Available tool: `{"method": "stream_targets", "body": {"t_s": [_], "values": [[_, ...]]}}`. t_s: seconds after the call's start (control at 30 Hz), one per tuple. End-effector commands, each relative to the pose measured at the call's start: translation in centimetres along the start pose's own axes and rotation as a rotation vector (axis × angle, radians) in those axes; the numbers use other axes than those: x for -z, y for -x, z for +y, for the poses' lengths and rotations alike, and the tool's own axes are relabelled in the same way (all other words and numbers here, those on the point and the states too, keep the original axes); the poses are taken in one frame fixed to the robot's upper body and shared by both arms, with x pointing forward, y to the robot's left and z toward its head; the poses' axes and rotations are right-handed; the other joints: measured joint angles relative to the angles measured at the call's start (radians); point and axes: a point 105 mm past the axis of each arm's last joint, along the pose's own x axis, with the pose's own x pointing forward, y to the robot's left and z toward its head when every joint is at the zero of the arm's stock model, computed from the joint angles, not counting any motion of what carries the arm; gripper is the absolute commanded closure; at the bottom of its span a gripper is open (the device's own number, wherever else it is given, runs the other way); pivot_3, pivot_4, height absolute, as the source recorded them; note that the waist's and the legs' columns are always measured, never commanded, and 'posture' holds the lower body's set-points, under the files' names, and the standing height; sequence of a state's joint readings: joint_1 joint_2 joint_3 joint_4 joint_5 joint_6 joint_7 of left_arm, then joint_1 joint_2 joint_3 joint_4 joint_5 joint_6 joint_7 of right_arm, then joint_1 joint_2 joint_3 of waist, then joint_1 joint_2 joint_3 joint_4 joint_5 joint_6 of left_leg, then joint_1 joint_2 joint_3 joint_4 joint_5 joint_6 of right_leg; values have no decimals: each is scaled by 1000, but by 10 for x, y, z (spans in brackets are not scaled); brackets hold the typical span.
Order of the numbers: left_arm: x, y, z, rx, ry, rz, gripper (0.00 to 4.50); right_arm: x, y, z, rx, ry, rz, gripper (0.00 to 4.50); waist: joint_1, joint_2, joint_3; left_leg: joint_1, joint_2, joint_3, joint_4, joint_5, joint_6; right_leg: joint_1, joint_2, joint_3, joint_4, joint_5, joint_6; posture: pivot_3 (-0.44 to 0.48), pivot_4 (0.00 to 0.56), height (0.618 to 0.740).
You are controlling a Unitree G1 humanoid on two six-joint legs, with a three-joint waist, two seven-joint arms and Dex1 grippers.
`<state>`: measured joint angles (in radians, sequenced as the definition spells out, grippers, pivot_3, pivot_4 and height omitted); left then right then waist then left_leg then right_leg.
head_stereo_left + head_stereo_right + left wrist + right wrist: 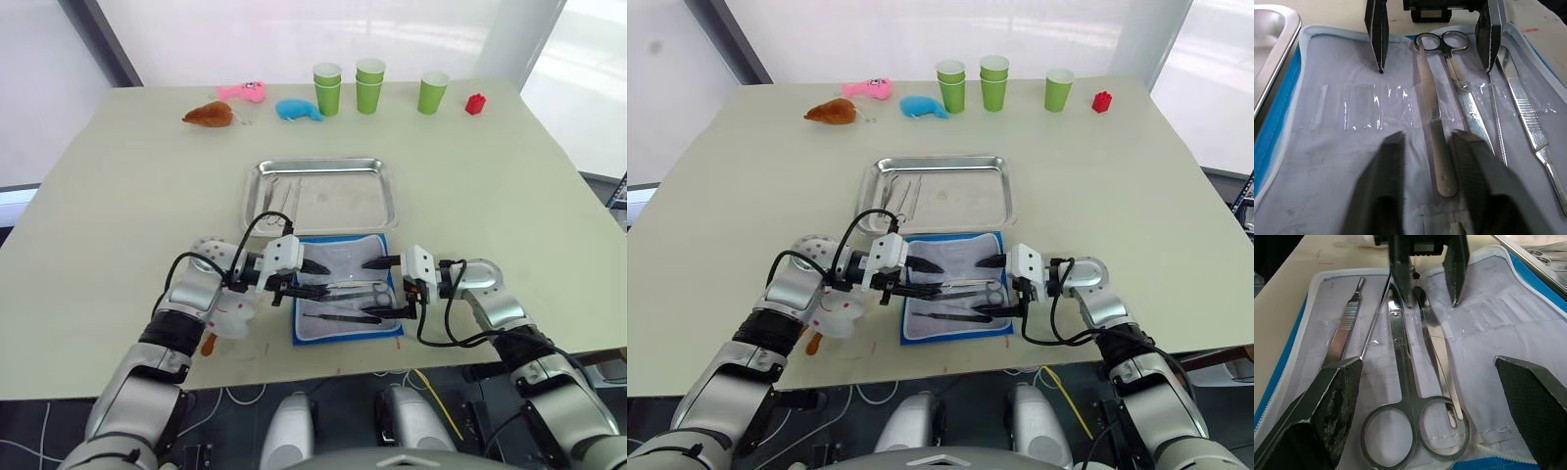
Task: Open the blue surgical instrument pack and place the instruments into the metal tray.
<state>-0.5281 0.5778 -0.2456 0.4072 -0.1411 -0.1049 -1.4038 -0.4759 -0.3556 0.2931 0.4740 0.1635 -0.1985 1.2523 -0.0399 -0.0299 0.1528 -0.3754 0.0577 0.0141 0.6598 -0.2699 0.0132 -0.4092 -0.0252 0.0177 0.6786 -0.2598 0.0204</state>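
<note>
At the table's near edge lies the blue surgical instrument pack (345, 290), opened flat, with scissors (1403, 396), forceps (1436, 132) and 2 thinner instruments (1347, 325) on its pale lining. To lift the forceps cleanly, I should straddle the shaft, press down and pinch mid-length. My left gripper (1426, 161) hovers over them, fingers narrowly parted, empty. My right gripper (1427, 396) gapes wide above the scissor rings, holding nothing. Beyond, the metal tray (318, 166) already holds some instruments.
</note>
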Motion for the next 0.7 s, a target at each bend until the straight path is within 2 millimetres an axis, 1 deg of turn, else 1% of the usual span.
{"method": "stream_targets", "body": {"t_s": [0.03, 0.23, 0.7], "values": [[10, -3, -9, 45, 32, 23, 4456, 35, 2, 16, -13, -101, 120, 0, 0, 0, 0, 0, 0, 0, 0, 0, 0, 0, 0, 0, 0, 0, 0, 0, 150, 740], [10, -1, -9, 54, 38, 20, 4456, 36, 4, 16, -11, -101, 125, 0, 0, 0, 0, 0, 0, 0, 0, 0, 0, 0, 0, 0, 0, 0, 0, 0, 150, 740], [-14, 13, 4, 34, -34, 101, 4456, 36, 2, 18, -12, -108, 121, 0, 0, 0, 0, 0, 0, 0, 0, 0, 0, 0, 0, 0, 0, 0, 0, 0, 150, 740]]}}
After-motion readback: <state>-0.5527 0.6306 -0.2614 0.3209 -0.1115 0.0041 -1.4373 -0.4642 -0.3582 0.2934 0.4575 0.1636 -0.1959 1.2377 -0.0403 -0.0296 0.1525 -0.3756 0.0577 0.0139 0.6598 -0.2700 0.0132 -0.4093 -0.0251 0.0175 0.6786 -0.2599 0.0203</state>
